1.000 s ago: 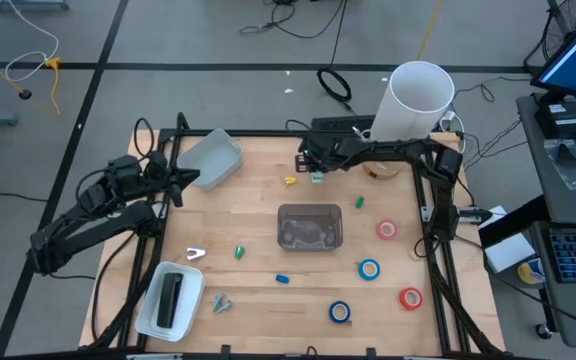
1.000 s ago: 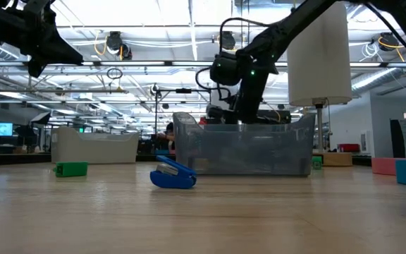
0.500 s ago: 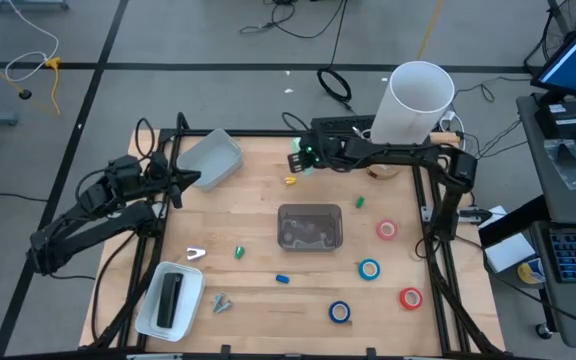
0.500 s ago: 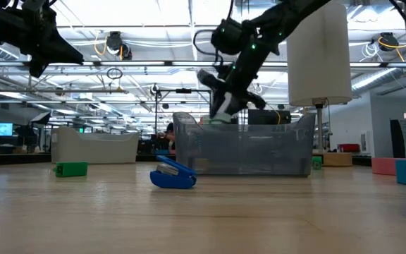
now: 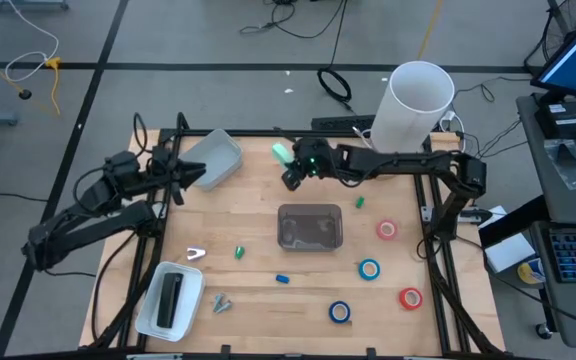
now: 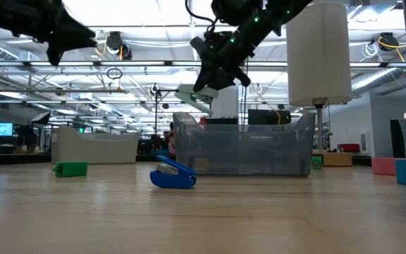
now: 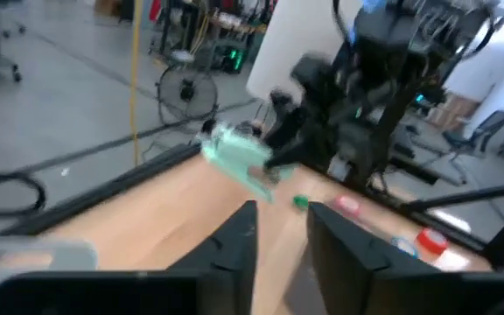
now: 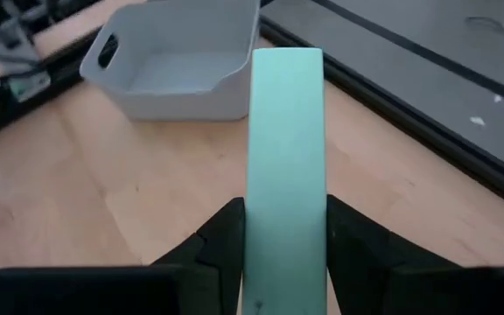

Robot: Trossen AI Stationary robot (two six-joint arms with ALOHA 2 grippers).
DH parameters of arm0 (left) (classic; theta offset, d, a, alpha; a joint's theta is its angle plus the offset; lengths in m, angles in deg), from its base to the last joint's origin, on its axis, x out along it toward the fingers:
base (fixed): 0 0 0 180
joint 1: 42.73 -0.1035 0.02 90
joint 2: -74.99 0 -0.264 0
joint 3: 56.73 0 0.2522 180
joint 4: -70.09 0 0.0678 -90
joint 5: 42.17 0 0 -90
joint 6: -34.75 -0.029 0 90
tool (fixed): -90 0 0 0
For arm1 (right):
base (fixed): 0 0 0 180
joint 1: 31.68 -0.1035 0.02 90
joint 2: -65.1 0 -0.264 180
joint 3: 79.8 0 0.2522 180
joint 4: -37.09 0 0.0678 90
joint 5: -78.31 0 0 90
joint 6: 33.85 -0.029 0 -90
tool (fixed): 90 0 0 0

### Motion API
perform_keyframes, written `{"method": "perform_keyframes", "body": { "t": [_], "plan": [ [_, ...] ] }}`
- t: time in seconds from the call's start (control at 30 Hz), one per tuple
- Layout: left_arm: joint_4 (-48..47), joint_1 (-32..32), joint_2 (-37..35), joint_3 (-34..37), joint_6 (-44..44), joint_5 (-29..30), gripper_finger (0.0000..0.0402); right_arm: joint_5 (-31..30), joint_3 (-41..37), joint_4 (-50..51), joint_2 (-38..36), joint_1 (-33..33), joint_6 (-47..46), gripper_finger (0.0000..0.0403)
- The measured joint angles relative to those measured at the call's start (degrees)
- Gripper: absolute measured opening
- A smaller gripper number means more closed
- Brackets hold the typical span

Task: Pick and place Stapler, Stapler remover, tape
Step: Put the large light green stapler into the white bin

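Note:
A mint-green stapler [image 5: 283,153] hangs in the air in my right gripper [image 5: 298,170], above the table's far middle; the low view shows the stapler [image 6: 192,95] over the clear box [image 6: 242,148]. My left gripper [image 5: 181,175] hovers open near the grey bin [image 5: 213,158], holding nothing. Tape rolls lie flat at the table's right: red [image 5: 386,230], blue [image 5: 369,269], blue [image 5: 340,312] and red [image 5: 410,297]. A small blue piece [image 5: 282,279] and a white-pink piece [image 5: 196,254] rest on the wood. My right gripper pinches the stapler between its two fingers [image 8: 226,232] at one end of its body [image 8: 287,214]. The stapler's length runs on ahead of the fingers, along them. It is lifted clear of the table, and in the low view it is tilted, with its free end [image 6: 182,92] toward the table's left.
A clear box [image 5: 310,227] stands mid-table. A white tray [image 5: 153,310] with a black stapler [image 5: 171,298] sits at the near left. A tall white cylinder [image 5: 416,100] stands at the far right corner. Small green pieces [image 5: 239,252] [image 5: 359,202] lie on the wood.
My right gripper has risen from the table near its far edge, carrying the green stapler up clear of the wood. It has swung toward the table's left and turned, so the stapler now points leftward. My left arm has shifted slightly.

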Motion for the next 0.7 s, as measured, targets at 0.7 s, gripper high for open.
{"method": "perform_keyframes", "body": {
  "t": [0.7],
  "plan": [
    [12.6,13.1,27.5,-8.5,-8.0,3.4,0.0202,9.2,0.0,0.1,-4.5,-3.0,17.3,0.0117]
  ]
}}
